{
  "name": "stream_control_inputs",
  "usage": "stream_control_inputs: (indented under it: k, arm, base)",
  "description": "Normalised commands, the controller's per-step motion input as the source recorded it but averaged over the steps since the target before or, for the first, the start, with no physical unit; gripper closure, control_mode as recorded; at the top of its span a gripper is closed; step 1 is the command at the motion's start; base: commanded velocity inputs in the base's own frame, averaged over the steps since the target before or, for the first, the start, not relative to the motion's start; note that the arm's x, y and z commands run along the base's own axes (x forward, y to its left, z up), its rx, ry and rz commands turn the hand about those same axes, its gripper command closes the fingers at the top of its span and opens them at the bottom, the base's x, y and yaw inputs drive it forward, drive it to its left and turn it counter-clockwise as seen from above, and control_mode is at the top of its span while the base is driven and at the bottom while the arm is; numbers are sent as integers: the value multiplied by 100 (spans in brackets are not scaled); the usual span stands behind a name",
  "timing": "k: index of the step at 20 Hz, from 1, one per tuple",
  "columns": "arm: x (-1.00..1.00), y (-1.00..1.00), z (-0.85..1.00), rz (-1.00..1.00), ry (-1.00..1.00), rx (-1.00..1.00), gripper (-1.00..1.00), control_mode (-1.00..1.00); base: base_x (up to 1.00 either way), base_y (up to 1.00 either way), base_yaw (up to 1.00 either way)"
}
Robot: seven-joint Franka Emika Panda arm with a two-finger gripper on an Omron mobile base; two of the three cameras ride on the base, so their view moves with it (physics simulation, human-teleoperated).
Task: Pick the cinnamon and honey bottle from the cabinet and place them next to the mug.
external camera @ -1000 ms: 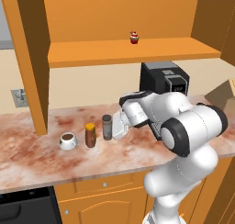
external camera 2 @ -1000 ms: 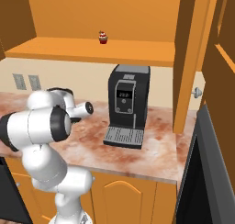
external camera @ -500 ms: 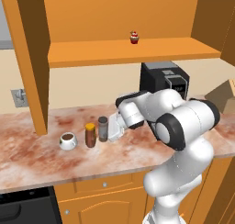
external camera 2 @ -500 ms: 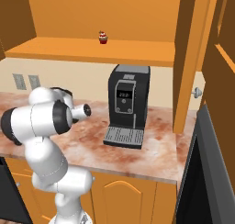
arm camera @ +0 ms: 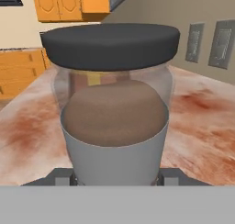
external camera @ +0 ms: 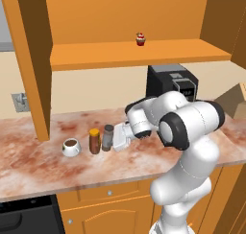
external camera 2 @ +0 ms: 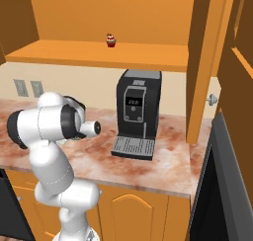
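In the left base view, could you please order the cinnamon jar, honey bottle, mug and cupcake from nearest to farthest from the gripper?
1. Cinnamon jar, between the jaws of the gripper, on the counter.
2. Honey bottle, just beyond the jar, to its left in this view.
3. Mug, further left on the counter.
4. Cupcake, up on the cabinet shelf.

The desk [external camera: 33,166] looks like polished stone, mottled red-brown and cream with a soft sheen. The cabinet [external camera: 120,55] is smooth orange wood, pretty matt. The cinnamon [arm camera: 114,126] jar has clear glassy walls, a matt dark lid and brown powder inside. The honey bottle [external camera: 94,142] reads as amber glass or plastic with a yellow cap. The mug [external camera: 70,147] is glossy white, ceramic-looking. The coffee machine [external camera 2: 138,114] is black plastic, slightly shiny.
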Motion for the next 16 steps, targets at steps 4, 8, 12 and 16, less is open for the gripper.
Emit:
stream_control_inputs:
  k: [4,8,12,16]
  arm:
    - [0,0,0,0,0,1,100,-100]
    - [0,-2,0,0,0,0,100,-100]
    - [0,0,0,0,0,-2,100,-100]
    - [0,-1,0,0,0,-6,100,-100]
  base:
    - [0,0,0]
    - [0,0,0]
    - [0,0,0]
    - [0,0,0]
